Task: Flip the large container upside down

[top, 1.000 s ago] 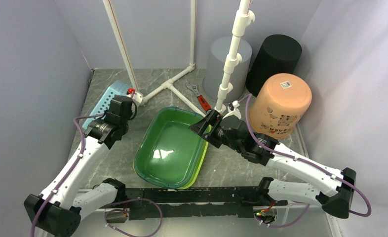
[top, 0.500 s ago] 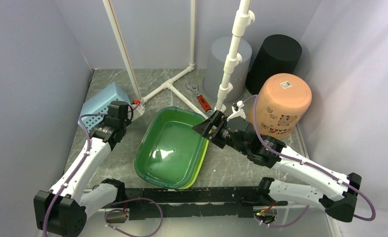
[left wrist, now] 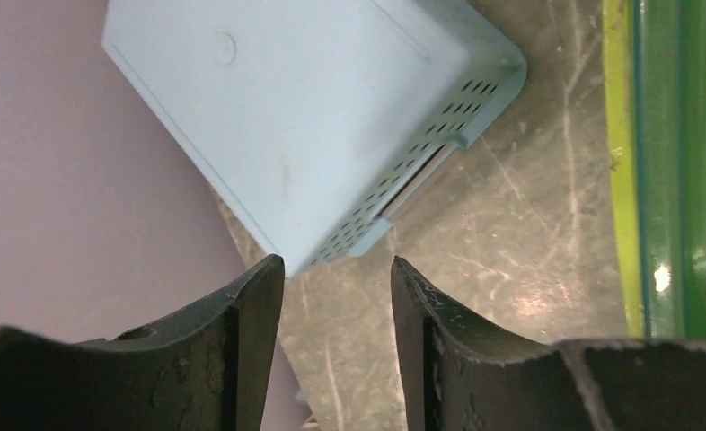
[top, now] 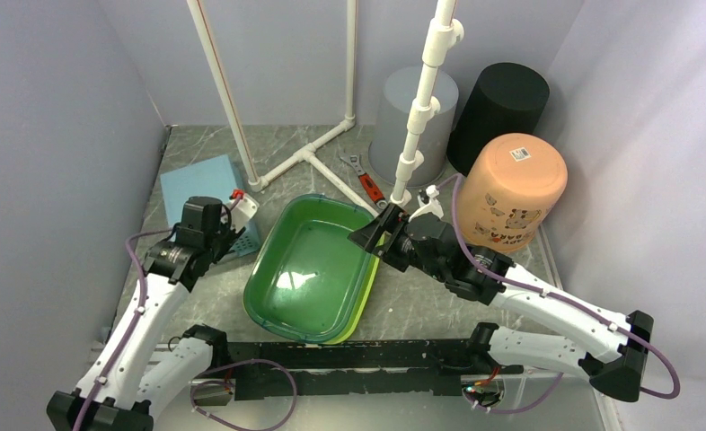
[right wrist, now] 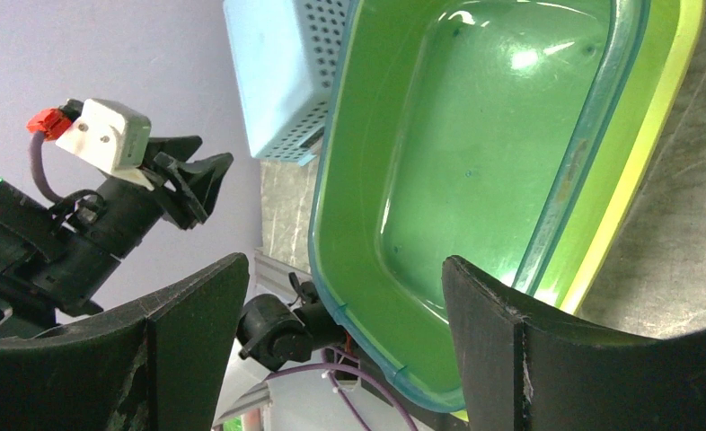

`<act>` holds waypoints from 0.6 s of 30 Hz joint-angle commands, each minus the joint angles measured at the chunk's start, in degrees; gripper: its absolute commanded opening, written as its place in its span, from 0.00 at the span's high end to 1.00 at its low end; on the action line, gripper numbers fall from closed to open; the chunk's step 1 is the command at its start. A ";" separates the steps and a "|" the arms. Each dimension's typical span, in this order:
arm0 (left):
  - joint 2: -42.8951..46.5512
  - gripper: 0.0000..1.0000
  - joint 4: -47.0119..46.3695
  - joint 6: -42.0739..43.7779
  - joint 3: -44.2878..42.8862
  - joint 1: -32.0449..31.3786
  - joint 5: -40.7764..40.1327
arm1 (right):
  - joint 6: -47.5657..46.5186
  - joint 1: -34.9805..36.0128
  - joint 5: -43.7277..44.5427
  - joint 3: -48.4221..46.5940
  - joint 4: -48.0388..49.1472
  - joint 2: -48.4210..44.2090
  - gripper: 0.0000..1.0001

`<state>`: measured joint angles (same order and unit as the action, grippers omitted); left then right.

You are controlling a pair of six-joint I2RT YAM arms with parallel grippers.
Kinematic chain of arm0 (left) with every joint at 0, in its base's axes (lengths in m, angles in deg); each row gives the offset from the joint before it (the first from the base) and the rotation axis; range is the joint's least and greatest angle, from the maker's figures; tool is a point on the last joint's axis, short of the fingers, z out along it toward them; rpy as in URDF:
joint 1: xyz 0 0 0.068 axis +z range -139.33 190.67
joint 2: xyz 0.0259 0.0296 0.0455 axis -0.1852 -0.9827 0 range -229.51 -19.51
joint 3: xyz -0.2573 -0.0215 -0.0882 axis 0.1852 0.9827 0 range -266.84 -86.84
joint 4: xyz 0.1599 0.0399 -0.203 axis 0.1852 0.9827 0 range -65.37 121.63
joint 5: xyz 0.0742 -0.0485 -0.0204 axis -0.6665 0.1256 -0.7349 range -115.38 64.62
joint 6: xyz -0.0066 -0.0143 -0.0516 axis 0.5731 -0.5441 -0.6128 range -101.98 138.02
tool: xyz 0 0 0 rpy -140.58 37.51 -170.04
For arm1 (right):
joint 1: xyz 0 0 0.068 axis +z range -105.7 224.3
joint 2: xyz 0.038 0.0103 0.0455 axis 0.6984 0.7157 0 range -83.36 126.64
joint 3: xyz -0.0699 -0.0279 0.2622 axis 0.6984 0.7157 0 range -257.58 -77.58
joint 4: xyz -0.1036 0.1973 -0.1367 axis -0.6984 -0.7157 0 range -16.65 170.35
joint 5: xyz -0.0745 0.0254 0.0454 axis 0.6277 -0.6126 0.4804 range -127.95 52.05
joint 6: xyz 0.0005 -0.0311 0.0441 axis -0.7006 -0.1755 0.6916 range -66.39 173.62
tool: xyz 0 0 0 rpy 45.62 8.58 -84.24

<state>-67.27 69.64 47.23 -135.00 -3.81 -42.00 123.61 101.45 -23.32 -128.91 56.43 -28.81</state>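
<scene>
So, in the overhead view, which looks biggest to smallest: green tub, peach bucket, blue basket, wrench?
1. Green tub.
2. Peach bucket, though it stands tall, nearer the camera.
3. Blue basket, partly hidden by an arm, so close to the bucket.
4. Wrench.

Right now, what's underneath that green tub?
A yellow-green tub sits nested under the green tub; only one edge of its rim shows. Whatever lies beneath both is covered.

A lab test cell: bare grey walls (top: pixel 62 90), PVC pipe frame (top: pixel 306 154), black mounting rail (top: pixel 349 355)
</scene>
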 commanded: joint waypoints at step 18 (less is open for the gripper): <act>-15.08 0.05 16.29 -64.69 -25.92 1.05 -7.28 | -0.01 -0.12 1.63 0.36 1.21 -1.09 0.16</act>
<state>-74.51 76.22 3.69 -162.26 -4.05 -53.45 123.63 101.45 -23.16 -128.19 56.80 -28.79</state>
